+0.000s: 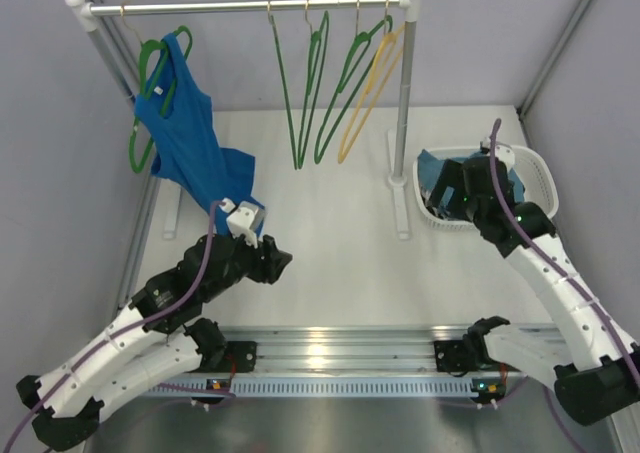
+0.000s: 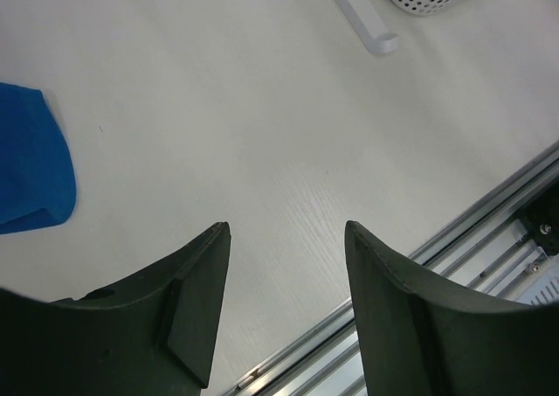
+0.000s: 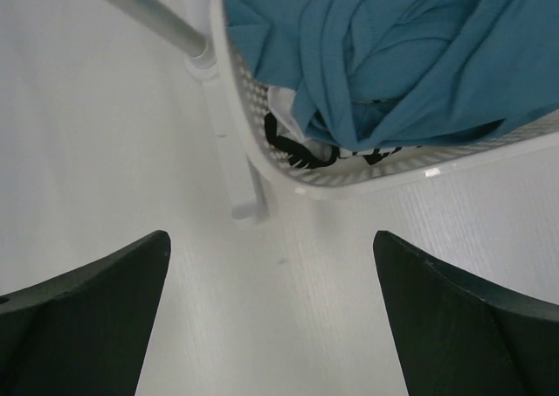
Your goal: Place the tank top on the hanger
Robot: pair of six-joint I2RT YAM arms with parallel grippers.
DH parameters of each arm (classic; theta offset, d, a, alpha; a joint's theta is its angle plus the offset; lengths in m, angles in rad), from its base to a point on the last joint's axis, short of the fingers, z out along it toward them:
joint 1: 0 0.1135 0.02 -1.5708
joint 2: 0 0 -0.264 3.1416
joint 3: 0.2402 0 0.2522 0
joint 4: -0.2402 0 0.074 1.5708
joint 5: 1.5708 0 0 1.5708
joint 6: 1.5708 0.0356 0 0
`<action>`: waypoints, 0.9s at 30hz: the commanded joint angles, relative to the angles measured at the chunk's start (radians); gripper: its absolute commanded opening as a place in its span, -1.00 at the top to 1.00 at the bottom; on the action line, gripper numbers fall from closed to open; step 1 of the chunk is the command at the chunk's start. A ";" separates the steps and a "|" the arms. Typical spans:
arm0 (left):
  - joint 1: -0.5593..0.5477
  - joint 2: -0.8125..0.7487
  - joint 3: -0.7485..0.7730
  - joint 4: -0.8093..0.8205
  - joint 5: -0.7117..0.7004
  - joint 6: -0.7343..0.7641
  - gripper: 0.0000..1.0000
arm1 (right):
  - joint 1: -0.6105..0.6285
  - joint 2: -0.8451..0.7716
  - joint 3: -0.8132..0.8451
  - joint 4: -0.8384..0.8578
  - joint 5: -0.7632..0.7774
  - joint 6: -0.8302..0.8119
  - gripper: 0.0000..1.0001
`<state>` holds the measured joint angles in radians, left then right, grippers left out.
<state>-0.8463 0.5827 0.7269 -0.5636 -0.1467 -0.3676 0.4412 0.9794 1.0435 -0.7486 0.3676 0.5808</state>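
Looking down the right wrist view, I have the right gripper [image 3: 269, 239] spread wide and empty, hanging over bare bench just short of the white basket [image 3: 410, 164] at the right edge. The tank top [image 3: 419, 55] lies bunched inside it in thick folds. My main worry is the grab itself. A white-and-black cloth [image 3: 293, 142] sits directly under the teal heap, so a deep pinch could bring both up together. A shallow one may catch only a ridge of fabric and let it slip. The basket looks light (I can't tell whether it is fixed down), and a finger snagging the perforated wall could drag or tip it against the rack post [image 1: 403, 113] just beside it. With the cloth this crumpled I see no strap opening, so threading may go badly. The green hanger [image 1: 317, 53] hangs freely from the rail [image 1: 240, 7] at the far edge, next to a yellow hanger [image 1: 368, 103], and would likely swing away if nudged. The left gripper [image 2: 286, 230] is also parted and empty near the front-left, well apart from all of this.
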 commanded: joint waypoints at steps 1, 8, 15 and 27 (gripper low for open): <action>-0.004 -0.024 -0.003 0.028 0.004 0.010 -0.22 | -0.166 0.059 0.064 0.004 -0.108 -0.065 -1.00; -0.004 -0.032 -0.007 0.033 0.012 0.009 -0.22 | -0.352 0.270 0.113 0.139 -0.174 -0.087 -0.75; -0.004 -0.021 -0.009 0.033 0.016 0.009 -0.22 | -0.369 0.534 0.159 0.247 -0.159 -0.090 -0.52; -0.004 -0.007 -0.011 0.033 0.016 0.009 -0.22 | -0.375 0.650 0.170 0.310 -0.203 -0.091 0.37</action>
<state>-0.8463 0.5686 0.7177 -0.5625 -0.1383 -0.3672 0.0803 1.6470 1.1732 -0.4980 0.1780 0.4931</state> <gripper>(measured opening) 0.609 0.349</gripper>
